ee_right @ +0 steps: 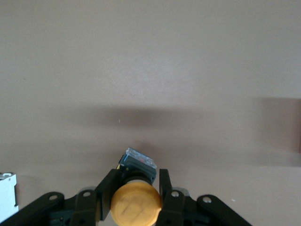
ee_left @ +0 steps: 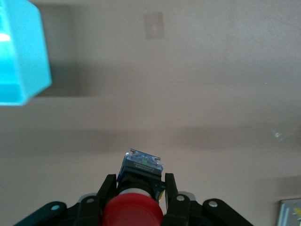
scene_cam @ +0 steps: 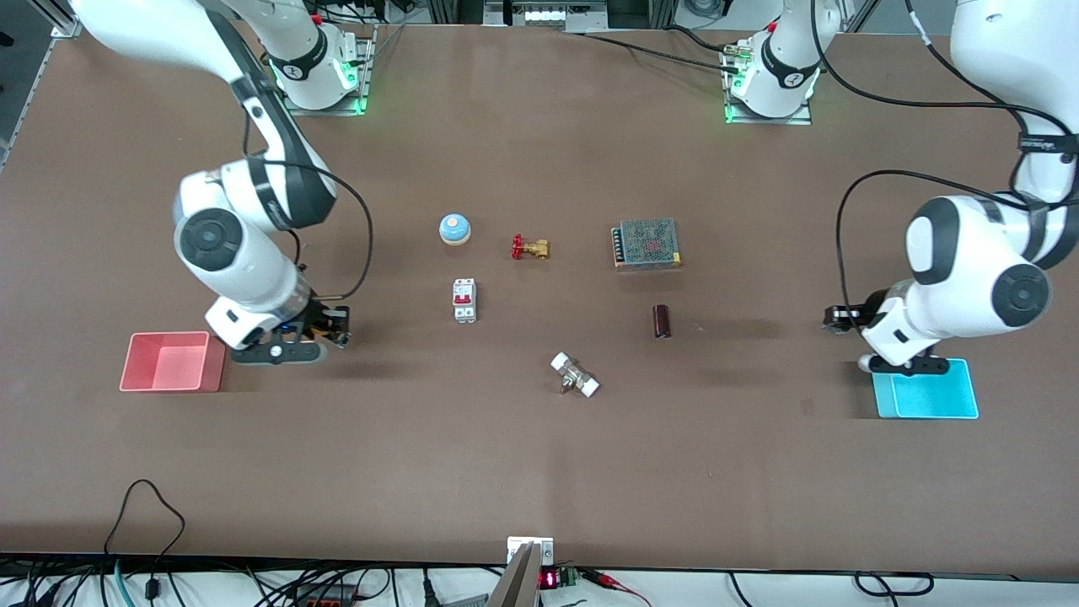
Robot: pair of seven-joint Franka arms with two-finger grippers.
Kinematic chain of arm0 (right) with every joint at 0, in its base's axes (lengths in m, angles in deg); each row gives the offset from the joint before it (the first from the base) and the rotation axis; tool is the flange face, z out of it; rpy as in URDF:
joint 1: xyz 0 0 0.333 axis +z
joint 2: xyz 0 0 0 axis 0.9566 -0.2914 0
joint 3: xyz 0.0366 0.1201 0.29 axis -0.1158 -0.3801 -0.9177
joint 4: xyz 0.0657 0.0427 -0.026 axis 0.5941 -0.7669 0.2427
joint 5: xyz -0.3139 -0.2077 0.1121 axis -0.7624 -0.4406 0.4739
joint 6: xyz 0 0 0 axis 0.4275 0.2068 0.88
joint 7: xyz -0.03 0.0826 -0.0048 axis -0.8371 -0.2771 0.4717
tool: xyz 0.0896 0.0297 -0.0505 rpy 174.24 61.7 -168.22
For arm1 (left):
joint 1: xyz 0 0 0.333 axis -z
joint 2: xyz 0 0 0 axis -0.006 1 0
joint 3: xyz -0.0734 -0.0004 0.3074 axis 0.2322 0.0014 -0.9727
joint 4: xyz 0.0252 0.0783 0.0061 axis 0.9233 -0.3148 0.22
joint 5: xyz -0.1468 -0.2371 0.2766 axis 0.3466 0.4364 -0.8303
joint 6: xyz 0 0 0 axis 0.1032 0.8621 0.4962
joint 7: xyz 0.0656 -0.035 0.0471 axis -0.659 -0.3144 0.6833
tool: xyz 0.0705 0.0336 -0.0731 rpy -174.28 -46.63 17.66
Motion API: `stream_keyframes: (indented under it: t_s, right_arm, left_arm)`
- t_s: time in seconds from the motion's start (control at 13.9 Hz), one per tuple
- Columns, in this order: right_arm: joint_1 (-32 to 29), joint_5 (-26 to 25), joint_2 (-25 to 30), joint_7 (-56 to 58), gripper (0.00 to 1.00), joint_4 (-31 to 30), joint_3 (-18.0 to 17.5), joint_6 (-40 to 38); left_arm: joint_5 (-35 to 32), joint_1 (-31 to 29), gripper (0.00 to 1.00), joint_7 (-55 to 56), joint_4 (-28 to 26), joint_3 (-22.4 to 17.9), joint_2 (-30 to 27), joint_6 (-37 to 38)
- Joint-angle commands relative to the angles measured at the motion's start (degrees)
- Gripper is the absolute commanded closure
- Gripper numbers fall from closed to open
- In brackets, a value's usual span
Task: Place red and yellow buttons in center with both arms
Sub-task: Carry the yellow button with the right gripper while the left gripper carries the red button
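Observation:
My left gripper is shut on the red button, gripping its black base with the red cap toward the wrist. In the front view this gripper hangs over the brown tabletop beside the cyan tray. My right gripper is shut on the yellow button in the same way. In the front view it hangs over the table beside the red tray. Both buttons are hidden in the front view.
A red tray lies at the right arm's end and a cyan tray at the left arm's end. In the middle are a blue bell, brass valve, power supply, white breaker, dark cylinder and white-ended fitting.

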Motion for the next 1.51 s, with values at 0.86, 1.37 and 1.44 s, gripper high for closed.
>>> stream_keyframes:
  t_s: [0.86,1.37,1.44]
  right_arm:
    - [2.17,-9.52,-5.86,-5.47,0.66,-1.16,0.29,6.24]
    - [2.08,-9.26,-5.77,-5.47,0.00,-0.73,0.29,6.68]
    - [1.90,-8.56,-5.42,-5.12,0.00,-0.29,0.29,6.68]
  left_arm:
    - [5.50,1.13,0.00,9.03,-19.56,1.48,-3.01,-29.74]
    - [4.36,1.13,0.00,4.54,-3.06,-0.70,-8.55,-4.89]
    - [2.27,1.13,0.00,4.37,-0.51,-1.50,-8.64,-2.69]
